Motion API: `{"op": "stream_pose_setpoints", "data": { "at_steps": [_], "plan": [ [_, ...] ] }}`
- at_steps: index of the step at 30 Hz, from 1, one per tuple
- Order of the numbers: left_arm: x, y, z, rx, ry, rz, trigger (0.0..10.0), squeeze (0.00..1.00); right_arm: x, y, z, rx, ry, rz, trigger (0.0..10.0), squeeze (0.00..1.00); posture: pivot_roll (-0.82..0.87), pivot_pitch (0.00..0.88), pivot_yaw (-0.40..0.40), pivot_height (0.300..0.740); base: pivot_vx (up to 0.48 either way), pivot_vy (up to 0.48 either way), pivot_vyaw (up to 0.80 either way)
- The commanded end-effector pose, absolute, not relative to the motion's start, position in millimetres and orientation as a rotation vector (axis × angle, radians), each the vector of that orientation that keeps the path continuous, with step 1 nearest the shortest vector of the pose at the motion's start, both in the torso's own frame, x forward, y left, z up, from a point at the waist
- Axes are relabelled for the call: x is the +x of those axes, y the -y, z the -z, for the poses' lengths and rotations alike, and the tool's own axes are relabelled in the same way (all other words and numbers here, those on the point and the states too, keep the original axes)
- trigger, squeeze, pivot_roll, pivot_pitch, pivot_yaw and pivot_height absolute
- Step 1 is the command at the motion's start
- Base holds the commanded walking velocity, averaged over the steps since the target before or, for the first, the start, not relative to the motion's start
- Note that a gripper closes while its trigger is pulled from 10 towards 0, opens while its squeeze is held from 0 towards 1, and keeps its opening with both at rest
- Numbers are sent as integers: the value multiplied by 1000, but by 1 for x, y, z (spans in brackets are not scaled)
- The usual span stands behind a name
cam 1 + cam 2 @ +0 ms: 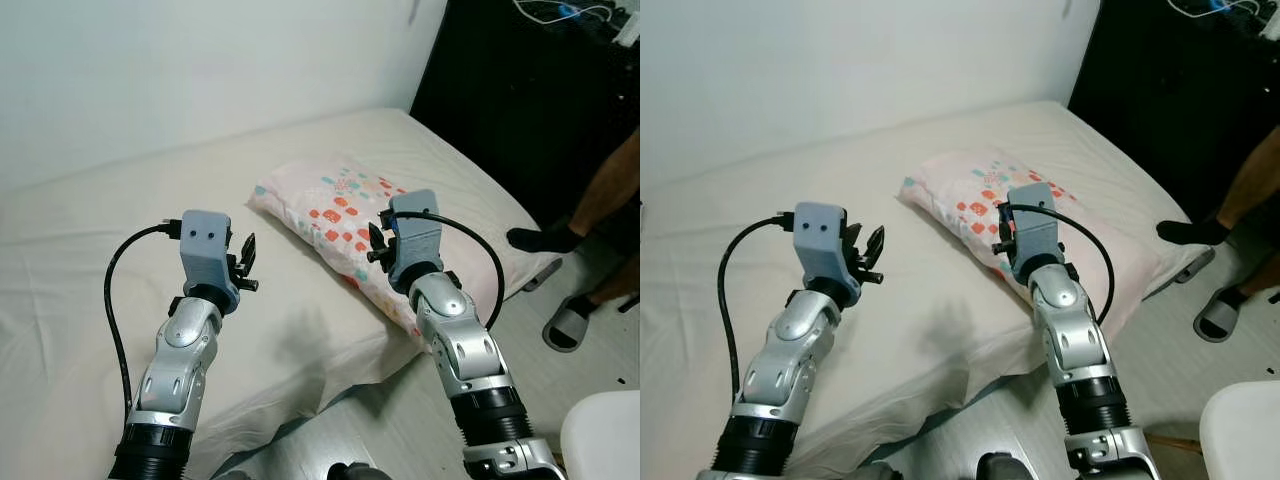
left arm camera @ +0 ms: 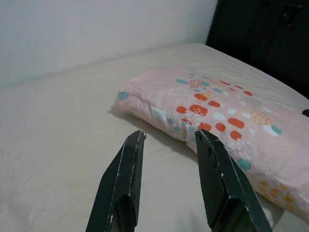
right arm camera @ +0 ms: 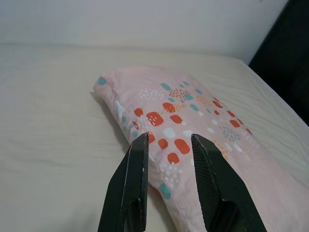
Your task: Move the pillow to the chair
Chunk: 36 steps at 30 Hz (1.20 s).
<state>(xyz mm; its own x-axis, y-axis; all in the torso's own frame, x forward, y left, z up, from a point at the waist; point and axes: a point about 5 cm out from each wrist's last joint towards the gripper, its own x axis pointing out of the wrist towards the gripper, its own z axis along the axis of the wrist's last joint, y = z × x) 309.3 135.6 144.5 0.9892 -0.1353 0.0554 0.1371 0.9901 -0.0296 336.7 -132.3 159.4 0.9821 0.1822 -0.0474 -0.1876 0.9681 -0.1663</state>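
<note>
Pink cotton-like pillow [image 1: 375, 225], oblong and plump, printed with orange, teal and white blotches; we record it lying near the foot-side edge of the bed [image 1: 100, 230], on a cream sheet, smooth with faint creases. Left tool [image 2: 169, 145]: two long black fingers with cross-hatched pads, spread apart, held above the sheet just beside the pillow's near long edge. Right tool [image 3: 169, 142]: same build, fingers spread, poised over the pillow's patterned top. Silver jointed arms, grey box-shaped wrist housings, looping black cables. White rounded chair [image 1: 605, 435] corner at our right, on the floor. Person's legs [image 1: 600, 190], dark sock, grey slipper [image 1: 572, 322] beside the bed.
</note>
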Motion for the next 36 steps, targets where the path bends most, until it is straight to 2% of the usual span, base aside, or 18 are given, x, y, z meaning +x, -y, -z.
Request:
{"op": "stream_pose_setpoints", "data": {
  "at_steps": [1, 26, 28, 36],
  "plan": [
    [306, -134, -138, -30, 26, 151, 10000, 0, 334, 134, -156, -156, -50, -190, 10000, 0, -13, 125, -39, 694, 0, 0, 0],
    [303, -138, -134, -23, 22, 150, 10000, 0, 325, 129, -155, -104, -33, -189, 10000, 0, -15, 56, -29, 694, 0, 0, 0],
    [301, -137, -132, -22, 19, 154, 10000, 0, 322, 130, -150, -85, -45, -177, 10000, 0, -12, 26, -35, 694, 0, 0, 0],
    [300, -134, -129, -28, 17, 161, 10000, 0, 320, 133, -148, -92, -48, -176, 10000, 0, -10, 0, -46, 694, 0, 0, 0]
  ]
}}
